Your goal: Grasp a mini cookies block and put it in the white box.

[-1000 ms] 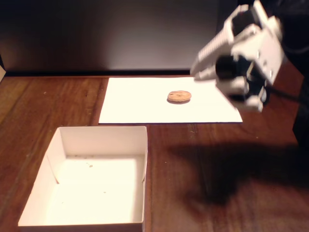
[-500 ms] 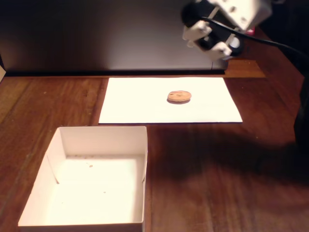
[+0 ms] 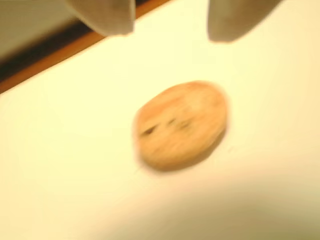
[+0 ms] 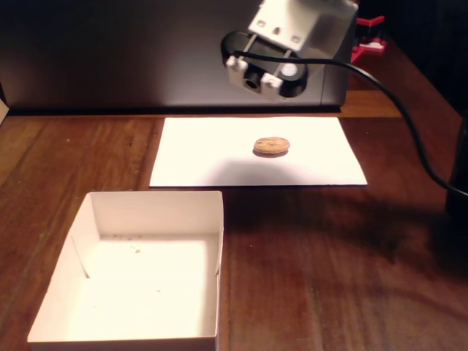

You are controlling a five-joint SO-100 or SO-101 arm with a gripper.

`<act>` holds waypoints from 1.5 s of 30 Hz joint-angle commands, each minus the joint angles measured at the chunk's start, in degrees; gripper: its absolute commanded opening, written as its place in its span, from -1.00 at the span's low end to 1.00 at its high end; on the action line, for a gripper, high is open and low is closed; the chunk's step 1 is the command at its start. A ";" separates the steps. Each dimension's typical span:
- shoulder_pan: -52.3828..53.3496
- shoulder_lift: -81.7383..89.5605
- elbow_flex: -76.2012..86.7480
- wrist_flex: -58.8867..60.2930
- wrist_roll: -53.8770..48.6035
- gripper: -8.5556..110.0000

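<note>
claw point(image 3: 170, 22) parted above mini cookies block point(image 3: 181, 124)

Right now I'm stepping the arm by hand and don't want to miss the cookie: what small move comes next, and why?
Probably lower the gripper straight down. In the wrist view its two fingertips are apart and above the mini cookies block, which lies free on the white paper sheet; the gap sits roughly over it, so descending should bracket it before closing.

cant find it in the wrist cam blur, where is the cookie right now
In the fixed view the cookie lies right of centre on the white paper sheet, beyond the white box, with the gripper above it.
</note>
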 commanded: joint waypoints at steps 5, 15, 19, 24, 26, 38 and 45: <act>3.60 -7.91 -16.26 6.50 3.52 -0.73; 5.10 -15.56 -16.70 7.73 0.00 -0.68; 5.54 -17.58 -16.70 7.21 -0.70 -0.62; 5.54 -19.25 -16.61 6.59 -0.53 -0.47; 5.71 -19.86 -16.70 6.15 0.09 -0.43; 6.86 -23.64 -16.61 5.71 0.26 -0.30; 7.47 -26.02 -16.61 5.01 -0.09 -0.28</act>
